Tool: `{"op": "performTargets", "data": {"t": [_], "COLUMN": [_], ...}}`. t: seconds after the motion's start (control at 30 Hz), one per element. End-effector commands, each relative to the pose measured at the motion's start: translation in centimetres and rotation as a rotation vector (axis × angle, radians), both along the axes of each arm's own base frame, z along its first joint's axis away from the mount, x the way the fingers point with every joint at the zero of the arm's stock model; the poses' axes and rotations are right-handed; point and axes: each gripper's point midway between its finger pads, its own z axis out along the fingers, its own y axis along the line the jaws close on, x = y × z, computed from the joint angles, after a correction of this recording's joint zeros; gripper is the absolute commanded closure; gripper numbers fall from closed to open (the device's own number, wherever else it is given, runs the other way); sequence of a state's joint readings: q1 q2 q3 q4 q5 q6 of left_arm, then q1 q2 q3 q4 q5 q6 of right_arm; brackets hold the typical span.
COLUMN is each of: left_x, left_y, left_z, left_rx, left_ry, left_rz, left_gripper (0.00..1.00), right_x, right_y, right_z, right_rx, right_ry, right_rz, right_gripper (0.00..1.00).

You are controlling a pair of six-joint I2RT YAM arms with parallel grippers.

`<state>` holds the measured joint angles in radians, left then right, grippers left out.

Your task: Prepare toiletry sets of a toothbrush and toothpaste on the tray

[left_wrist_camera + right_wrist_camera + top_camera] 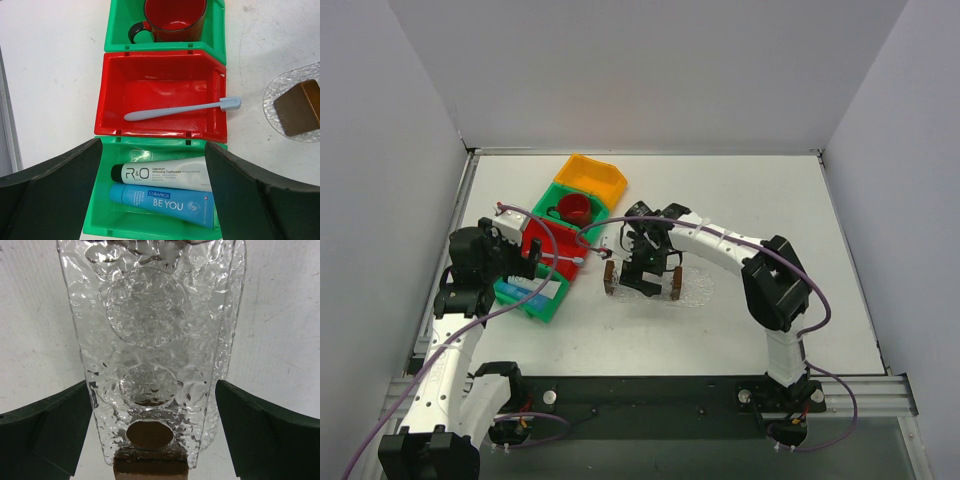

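**Left claw (154,145) poised over the tubes; glass tray (155,315) unfilled**

Fully spread and empty, it hangs above the green bin (102,215) holding the silver-grey toothpaste (165,174) and blue toothpaste (162,200); the toothbrush (175,109) lies aslant in the red bin (112,100) at 12 o'clock, head overhanging the rim; at 3 o'clock the right claw (152,385), wide and empty, straddles the tray on the bench (50,75); likely trouble: the thin brush snags the rim on lifting, or both claws crowd the tray.

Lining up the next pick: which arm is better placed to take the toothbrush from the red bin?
Left. The left gripper, open, hangs by the red bin, with the toothbrush lying just ahead of it. The right gripper, also open, is over the glass tray, farther from that bin.
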<state>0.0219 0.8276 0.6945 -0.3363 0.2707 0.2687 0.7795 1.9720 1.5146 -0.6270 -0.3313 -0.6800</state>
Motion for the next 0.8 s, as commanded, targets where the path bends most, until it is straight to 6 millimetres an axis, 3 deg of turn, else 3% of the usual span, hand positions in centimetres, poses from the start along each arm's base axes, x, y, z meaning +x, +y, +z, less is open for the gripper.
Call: {"op": "performTargets", "data": {"t": [0.0, 0.4, 0.6, 0.77], "left_x": [0.7, 0.7, 0.9, 1.5], "left_y": [-0.2, -0.2, -0.5, -0.9], "left_z": [2.2, 2.4, 2.6, 3.4], "left_rx": [-0.007, -0.003, -0.012, -0.019], "left_ry": [-0.078, -0.085, -0.091, -0.104], "left_rz": [-0.018, -0.023, -0.038, -0.061], "left_gripper": [0.05, 0.05, 0.05, 0.05], "right_x": [1.0, 1.5, 1.7, 1.9], "right_y": [0.3, 0.2, -1.2, -3.2], "right_z": [4.4, 8.6, 10.9, 11.3], "right_rx": [0.064, 0.142, 0.198, 0.19], "right_ry": [-0.083, -0.152, -0.166, -0.182], "right_rz": [-0.039, -0.085, -0.139, -0.204], "right_gripper": [0.0, 0.0, 0.0, 0.01]}}
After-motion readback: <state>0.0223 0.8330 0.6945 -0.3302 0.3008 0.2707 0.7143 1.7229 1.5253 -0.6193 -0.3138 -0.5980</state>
